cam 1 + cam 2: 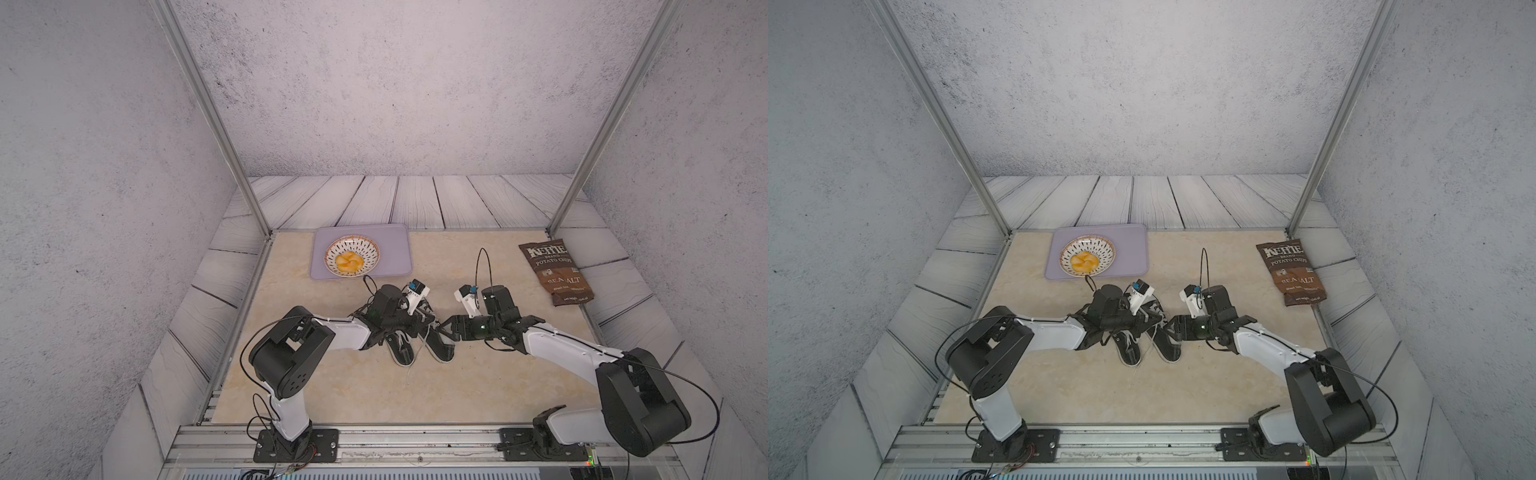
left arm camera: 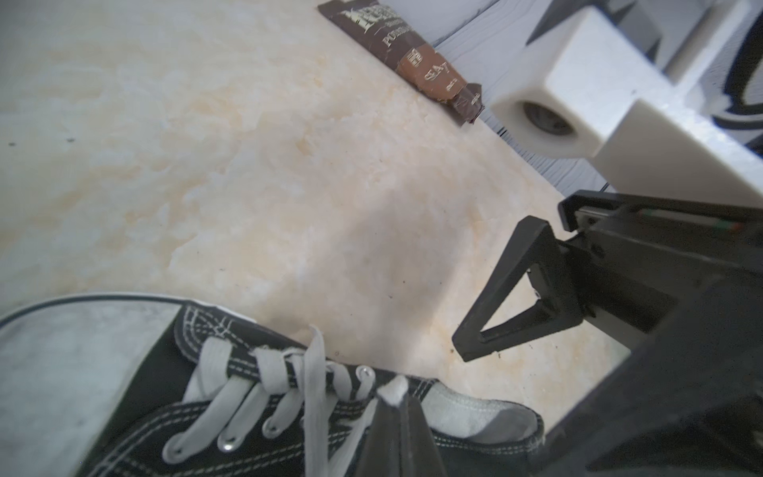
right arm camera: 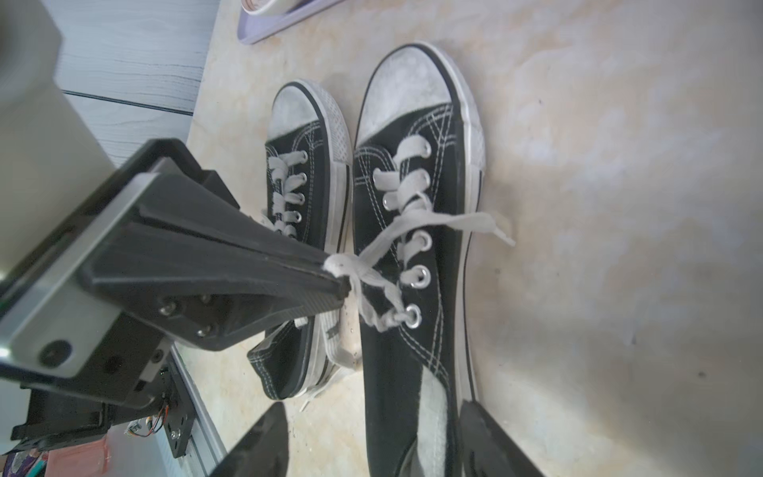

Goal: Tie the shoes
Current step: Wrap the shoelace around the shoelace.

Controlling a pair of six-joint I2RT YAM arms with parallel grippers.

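shoes (image 3: 448,256) black canvas, white stitching, white toe caps (image 3: 404,86), white laces (image 3: 433,217); tray (image 1: 395,253) lilac; bowl (image 1: 370,248) white with dark dashes, orange chips (image 1: 349,262); bag (image 1: 555,270) brown; tabletop (image 1: 353,386) beige marbled

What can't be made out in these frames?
- Lace in the shut left tool, right wrist view: bunched at the tips; knot or not, unclear.
- Other shoe: upper eyelets hidden behind that tool.
- Shoe being tied: heel cut off by the frame edge; contact with the open right tool unclear.
- Both top views: left arm covers the lacing.
- Yellow food in bowl: too small.
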